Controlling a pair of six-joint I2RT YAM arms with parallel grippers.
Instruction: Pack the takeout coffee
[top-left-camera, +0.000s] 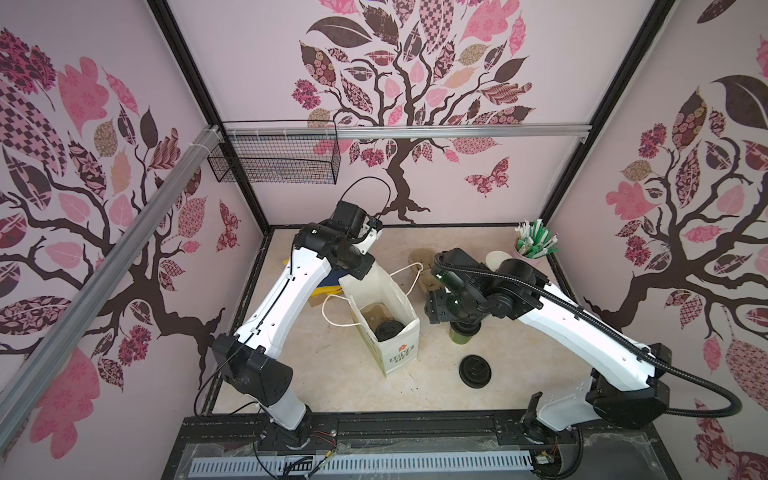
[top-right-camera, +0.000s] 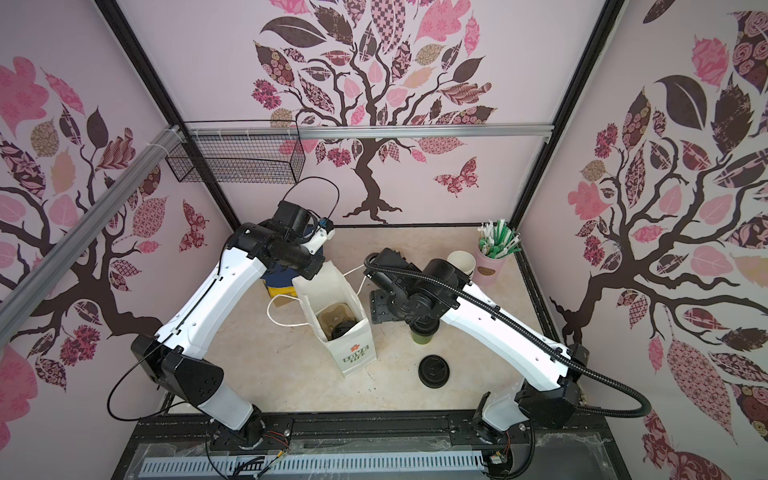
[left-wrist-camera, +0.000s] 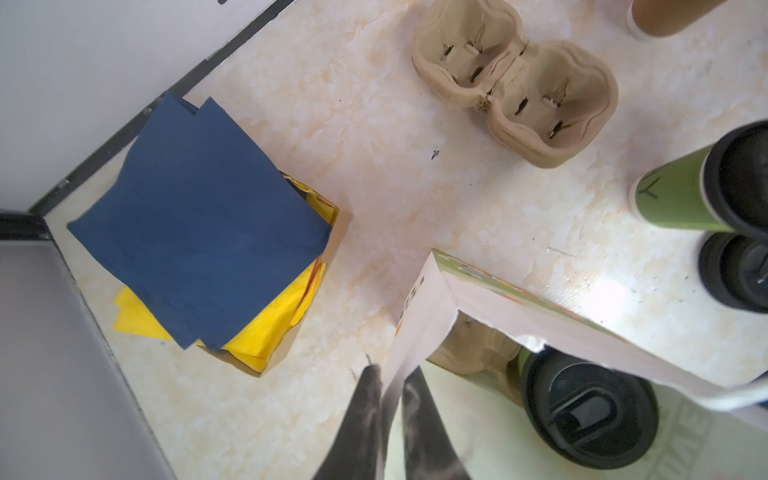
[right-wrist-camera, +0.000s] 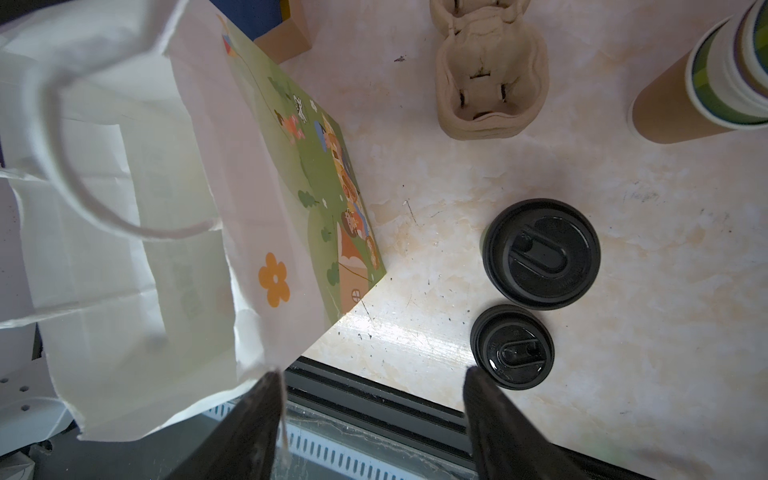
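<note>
Pink tree-print walls box in a cream marbled worktop. Nearest the front rail lies a loose lid, cut by the frame edge in the left wrist view. Behind it the white bag stands open. Inside, a cup sits in a pulp carrier, and little of the cup shows but its black cap. Just right of the bag, on the worktop, stands the other cup. Its cap is half hidden under the right wrist in both top views, and the right wrist view shows the cap alone. The right fingers are spread wide and grip nothing; from above they are hard to make out. The left fingers, masked by the wrist from above, are pinched on the bag's far rim. Farther back are a second carrier, blue napkins over yellow ones, nested cups and a pink pot of straws, whose label is too small to read.
</note>
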